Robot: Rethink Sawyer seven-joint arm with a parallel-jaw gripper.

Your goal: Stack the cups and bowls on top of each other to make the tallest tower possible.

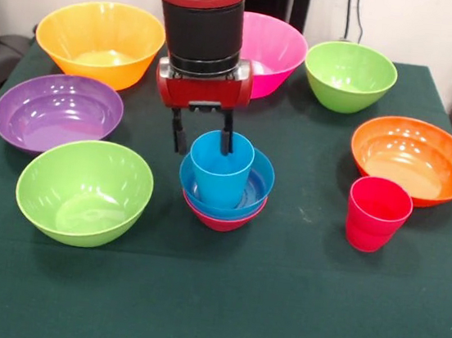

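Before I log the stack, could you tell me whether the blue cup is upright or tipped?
Upright: the blue cup stands mouth up inside the blue bowl, which sits on the red bowl.

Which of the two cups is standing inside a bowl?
The light blue cup: it stands in the small blue bowl, under the gripper. The red-pink cup stands alone on the table.

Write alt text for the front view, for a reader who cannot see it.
A red and black robot arm's end effector straddles the far rim of a light blue plastic cup, which stands in a small blue plastic bowl nested in a small red bowl. Larger plastic bowls and a red-pink cup ring it on the green table.
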